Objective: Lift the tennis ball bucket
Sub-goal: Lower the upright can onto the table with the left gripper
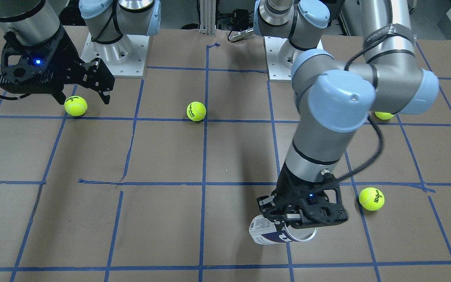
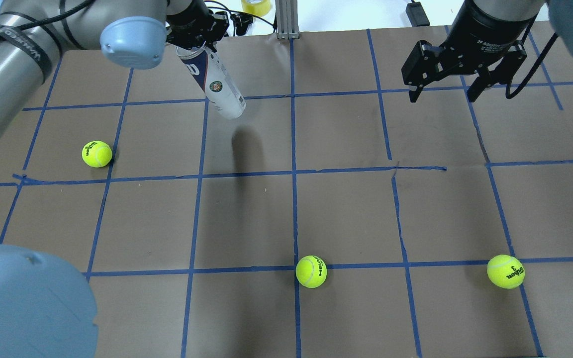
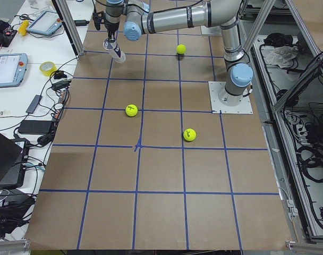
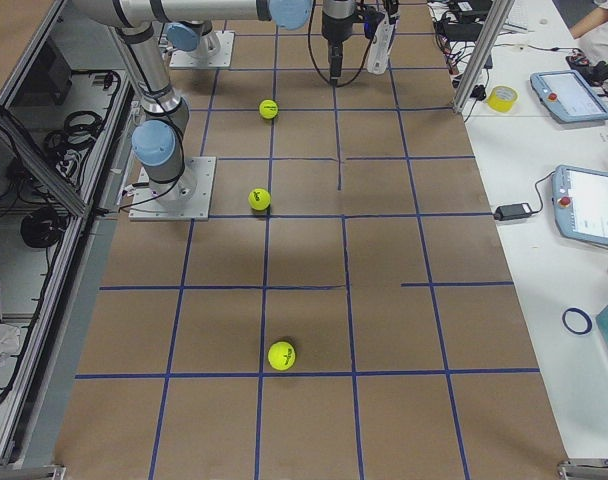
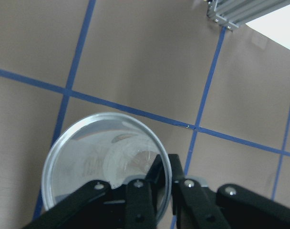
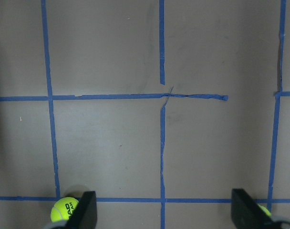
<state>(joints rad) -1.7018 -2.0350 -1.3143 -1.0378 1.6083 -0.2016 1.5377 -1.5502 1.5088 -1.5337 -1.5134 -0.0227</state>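
Overhead exterior: left end effector (image 2: pixel 198 44) aloft, tight on tilted tennis ball bucket (image 2: pixel 219 89); right end effector (image 2: pixel 441 97) agape.

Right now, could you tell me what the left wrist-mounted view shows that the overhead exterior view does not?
Only the wrist view: the tennis ball bucket's round clear end seen head-on, its rim pinched by the left hand. Only the overhead: the bucket's label with a round emblem, three tennis balls, and the open right hand. Both: the gripped bucket over the blue-taped table.
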